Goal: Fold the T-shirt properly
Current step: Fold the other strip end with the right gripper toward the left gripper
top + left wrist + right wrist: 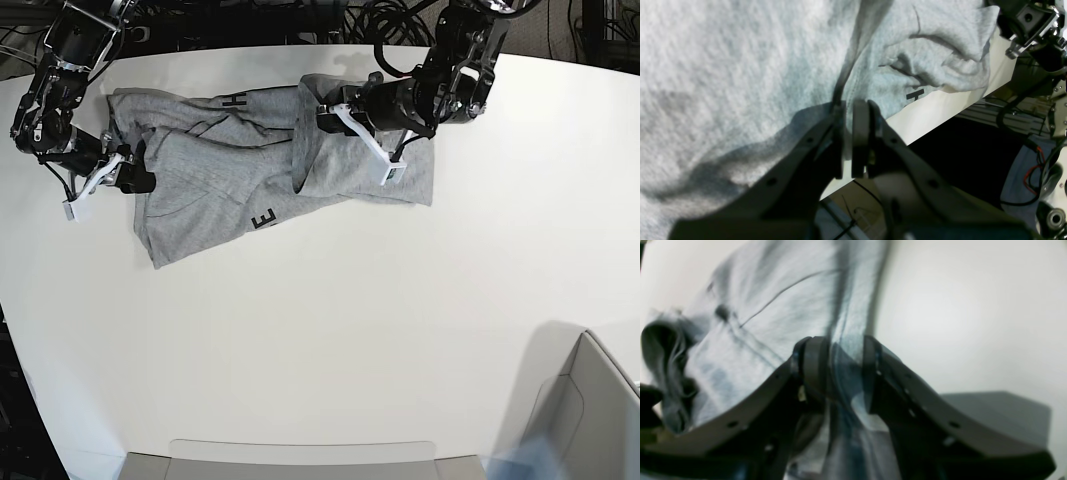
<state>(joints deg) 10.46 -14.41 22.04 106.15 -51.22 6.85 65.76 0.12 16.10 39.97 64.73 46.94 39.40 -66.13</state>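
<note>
The heather-grey T-shirt (220,190) lies crumpled across the far part of the white table (330,330), with black letters (263,219) showing on folded-over parts. My left gripper (322,118) sits on the shirt's middle-right. In the left wrist view it (848,110) is shut on a thin raised fold of the T-shirt (723,66). My right gripper (138,180) is at the shirt's left edge. In the right wrist view it (843,363) is part open over the T-shirt (773,306).
A grey bin (590,420) stands at the front right corner, and a low grey tray edge (300,460) runs along the front. Cables (330,15) lie beyond the table's far edge. The table edge (940,113) runs close by the left gripper.
</note>
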